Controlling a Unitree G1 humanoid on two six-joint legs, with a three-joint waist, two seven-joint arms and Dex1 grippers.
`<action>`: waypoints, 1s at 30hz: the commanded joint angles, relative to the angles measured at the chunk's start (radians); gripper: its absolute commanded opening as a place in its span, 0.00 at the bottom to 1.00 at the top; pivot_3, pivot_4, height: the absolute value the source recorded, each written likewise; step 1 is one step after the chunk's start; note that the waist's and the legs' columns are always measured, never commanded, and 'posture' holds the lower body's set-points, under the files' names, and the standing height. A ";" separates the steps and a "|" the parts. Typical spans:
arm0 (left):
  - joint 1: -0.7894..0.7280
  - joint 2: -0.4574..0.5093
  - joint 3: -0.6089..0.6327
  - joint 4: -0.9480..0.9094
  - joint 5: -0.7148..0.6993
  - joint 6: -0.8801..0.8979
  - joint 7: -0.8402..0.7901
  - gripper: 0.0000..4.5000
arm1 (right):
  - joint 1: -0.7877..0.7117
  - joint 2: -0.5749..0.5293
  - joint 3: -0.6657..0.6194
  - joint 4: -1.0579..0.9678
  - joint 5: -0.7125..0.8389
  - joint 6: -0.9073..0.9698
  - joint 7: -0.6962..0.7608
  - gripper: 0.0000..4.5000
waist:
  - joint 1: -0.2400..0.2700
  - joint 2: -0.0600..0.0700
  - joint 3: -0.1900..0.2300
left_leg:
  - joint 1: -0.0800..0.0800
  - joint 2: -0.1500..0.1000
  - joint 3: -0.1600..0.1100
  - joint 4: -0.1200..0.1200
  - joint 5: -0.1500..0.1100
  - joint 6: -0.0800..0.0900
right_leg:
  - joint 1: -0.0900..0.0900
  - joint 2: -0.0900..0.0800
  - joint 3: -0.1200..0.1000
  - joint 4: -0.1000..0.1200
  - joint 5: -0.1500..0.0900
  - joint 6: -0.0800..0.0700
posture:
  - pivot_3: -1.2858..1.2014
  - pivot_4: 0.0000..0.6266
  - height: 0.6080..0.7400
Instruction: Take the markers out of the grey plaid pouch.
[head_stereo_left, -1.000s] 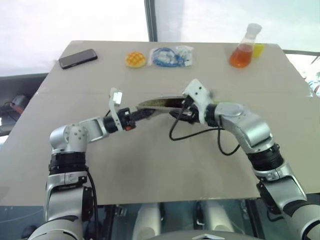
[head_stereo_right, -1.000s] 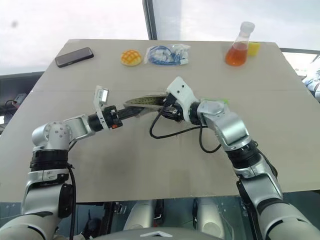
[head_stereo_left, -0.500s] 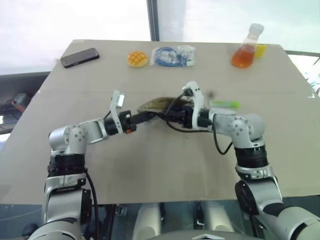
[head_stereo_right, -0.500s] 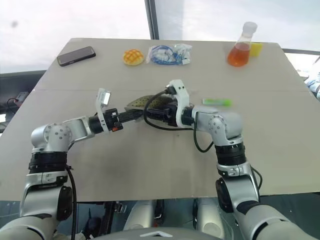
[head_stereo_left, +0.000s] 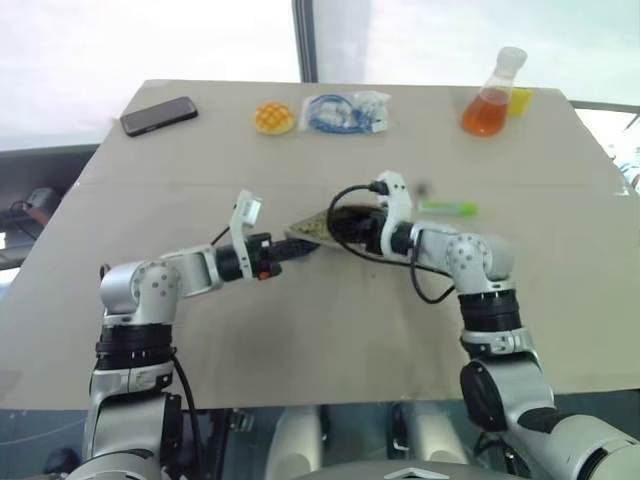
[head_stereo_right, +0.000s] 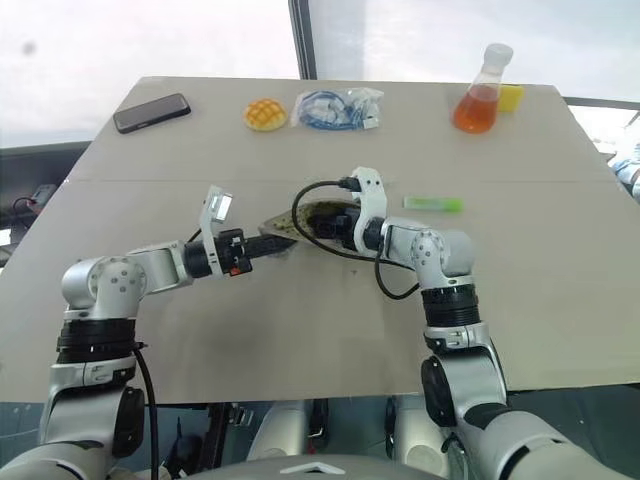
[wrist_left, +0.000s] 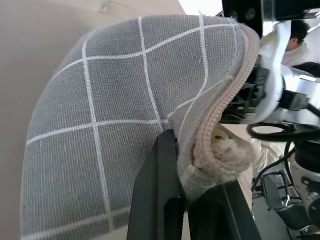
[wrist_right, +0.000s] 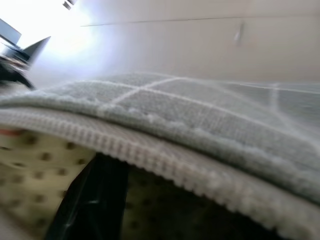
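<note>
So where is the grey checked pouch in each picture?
Left eye view: grey plaid fabric pouch mid-table, between the two grippers.
Right eye view: same spot, mid-table.
Left wrist view: close up, its zip edge pinched by the black fingers.
Right wrist view: its open mouth fills the foreground.
Shared landmark: the beige zip edge.

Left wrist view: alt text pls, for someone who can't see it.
The left gripper, fingers shut, pinches the zipper edge of the grey plaid pouch, which bulges up above the two black fingers. The pouch's fabric is grey with thin white grid lines. Behind its zipper edge sits the robot's other arm with black cables.
</note>
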 joint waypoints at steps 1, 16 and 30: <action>0.003 0.003 0.036 -0.040 -0.040 0.007 -0.004 0.00 | 0.036 -0.126 0.252 -0.086 -0.243 -0.358 0.079 0.98 | -0.002 0.000 0.000 | 0.000 0.000 0.000 0.000 0.000 0.000 | 0.000 0.000 0.000 0.000 0.000 0.000 | 0.52 0.24 1.00; 0.037 -0.012 -0.053 -0.191 -0.045 -0.033 -0.046 0.00 | -0.056 -0.162 0.571 0.451 -0.891 -1.117 -0.206 0.98 | -0.010 -0.001 0.000 | 0.002 0.000 0.002 0.001 0.003 -0.005 | 0.000 0.001 0.002 0.000 0.000 0.000 | 0.52 0.24 1.00; 0.138 0.038 -0.119 -0.218 0.067 -0.262 -0.132 0.00 | -0.174 -0.099 0.587 0.710 -0.928 -1.300 -0.015 0.80 | -0.024 -0.001 -0.001 | 0.005 0.001 0.003 0.000 0.002 -0.004 | 0.002 0.000 0.003 0.001 0.000 0.000 | 0.52 0.24 1.00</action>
